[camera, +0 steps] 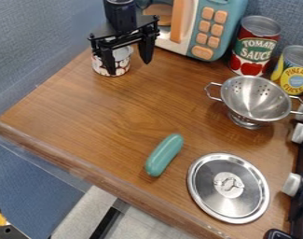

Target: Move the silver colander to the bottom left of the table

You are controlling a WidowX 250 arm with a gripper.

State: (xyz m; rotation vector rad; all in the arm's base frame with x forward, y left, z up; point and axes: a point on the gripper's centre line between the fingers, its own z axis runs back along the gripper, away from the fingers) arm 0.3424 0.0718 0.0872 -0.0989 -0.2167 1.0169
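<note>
End effector (128, 68) gapes wide, while the round silver colander (258, 100) (perforated metal) stands upright.

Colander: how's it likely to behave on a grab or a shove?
The colander looks like thin metal, so probably stiff and fairly light for its size. Its wide bowl sits on a narrow foot, so a push high up may tip it. The smooth, shiny wall could slip; a loop handle likely grips better.

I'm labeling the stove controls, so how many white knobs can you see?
3, along the picture's right edge: an upper knob by the colander, a middle knob just below, and a lower knob right of the lid. Others may be hidden.
</note>
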